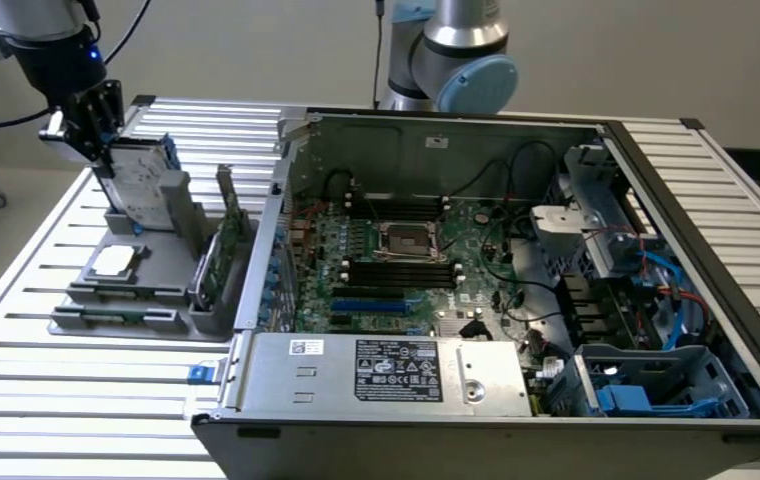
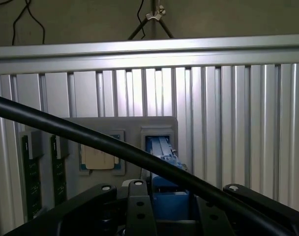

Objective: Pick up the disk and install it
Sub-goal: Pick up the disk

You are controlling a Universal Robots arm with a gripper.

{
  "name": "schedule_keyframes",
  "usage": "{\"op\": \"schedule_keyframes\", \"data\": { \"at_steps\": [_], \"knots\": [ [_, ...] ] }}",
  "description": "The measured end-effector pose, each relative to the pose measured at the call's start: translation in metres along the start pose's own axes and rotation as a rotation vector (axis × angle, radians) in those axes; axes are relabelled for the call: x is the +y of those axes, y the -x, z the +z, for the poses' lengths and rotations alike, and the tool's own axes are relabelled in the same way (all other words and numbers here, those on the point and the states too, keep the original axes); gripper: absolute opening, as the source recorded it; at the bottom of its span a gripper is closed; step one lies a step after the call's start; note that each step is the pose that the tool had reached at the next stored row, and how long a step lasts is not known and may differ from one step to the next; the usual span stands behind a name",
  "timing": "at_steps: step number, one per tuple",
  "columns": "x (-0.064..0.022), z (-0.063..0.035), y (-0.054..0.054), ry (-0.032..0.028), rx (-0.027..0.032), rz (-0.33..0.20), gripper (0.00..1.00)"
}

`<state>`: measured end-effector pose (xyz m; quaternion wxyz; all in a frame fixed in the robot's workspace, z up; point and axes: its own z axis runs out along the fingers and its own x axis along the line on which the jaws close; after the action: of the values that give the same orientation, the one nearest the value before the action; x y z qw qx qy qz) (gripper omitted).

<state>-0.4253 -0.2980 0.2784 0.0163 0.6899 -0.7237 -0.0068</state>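
Note:
The disk [image 1: 141,182], silver-grey with a blue carrier frame, stands on edge at the far end of the grey parts holder [image 1: 124,300], on the exterior view's left. My gripper [image 1: 104,150] comes down from above and is shut on its upper end. In the wrist view the blue-framed disk [image 2: 163,153] runs from between my fingers [image 2: 137,209] down to its slot in the grey holder [image 2: 134,125]. Whether its lower end is clear of the slot I cannot tell.
The open computer case [image 1: 487,400] lies on the exterior view's right, with the motherboard [image 1: 400,260] and a blue drive cage [image 1: 660,385] at its near right corner. The holder also carries a square silver chip [image 1: 113,262] and green cards [image 1: 229,235]. A black cable [image 2: 66,130] crosses the wrist view.

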Motion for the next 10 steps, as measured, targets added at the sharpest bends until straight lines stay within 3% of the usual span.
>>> {"op": "schedule_keyframes", "data": {
  "at_steps": [10],
  "knots": [
    [0.0, 0.0, -0.0008, 0.0, -0.0001, 0.0, 0.33]
  ]
}}
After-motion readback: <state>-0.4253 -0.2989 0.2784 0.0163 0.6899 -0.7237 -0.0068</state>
